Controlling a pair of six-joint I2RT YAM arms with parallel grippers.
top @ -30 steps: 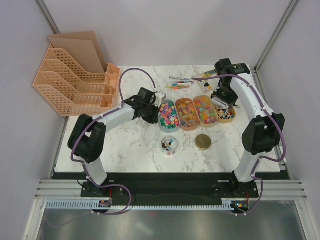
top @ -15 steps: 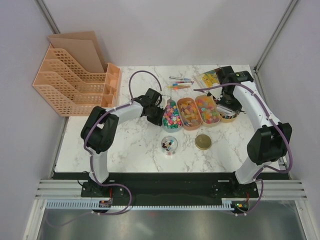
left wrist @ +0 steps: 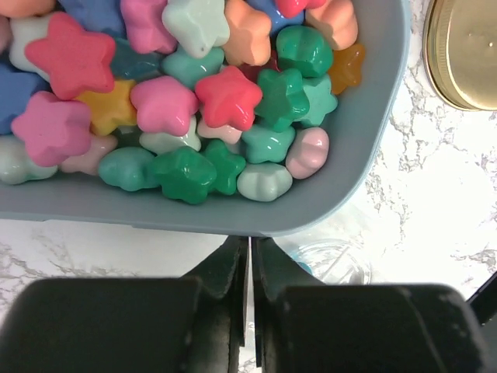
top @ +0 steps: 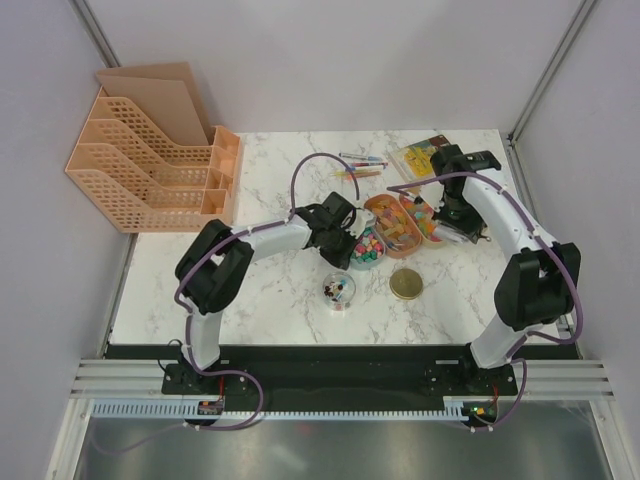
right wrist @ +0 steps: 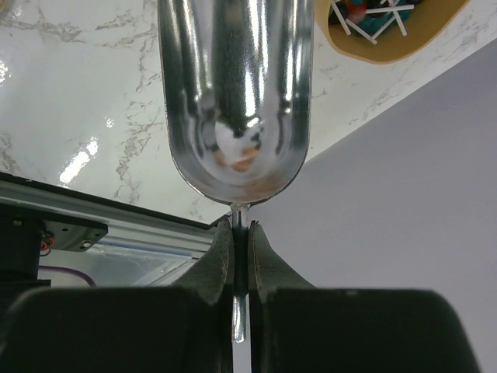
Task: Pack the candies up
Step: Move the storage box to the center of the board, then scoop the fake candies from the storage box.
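The candies are star-shaped sweets [left wrist: 186, 101] in pink, green, red and yellow, heaped in a blue-grey tray [left wrist: 342, 194]. My left gripper [left wrist: 250, 241] is shut on that tray's near rim. In the top view the left gripper [top: 343, 233] holds the tray [top: 368, 250] at mid-table. My right gripper [right wrist: 241, 229] is shut on the handle of a shiny metal scoop [right wrist: 233, 93], held above the table. In the top view the right gripper [top: 452, 212] is beside an orange tray of sweets [top: 392, 226]. A yellow tray with white-stick lollipops [right wrist: 388, 35] lies beyond the scoop.
A small glass jar holding a few sweets [top: 339, 290] and a flat gold lid [top: 406, 284] lie in front of the trays. Thin coloured pens [top: 358, 165] and a clear bag [top: 420, 155] lie at the back. An orange file rack [top: 150, 165] stands at the back left.
My left gripper has moved right and nearer with the blue-grey tray, pushing the row of trays askew. The right gripper with the scoop has shifted slightly.
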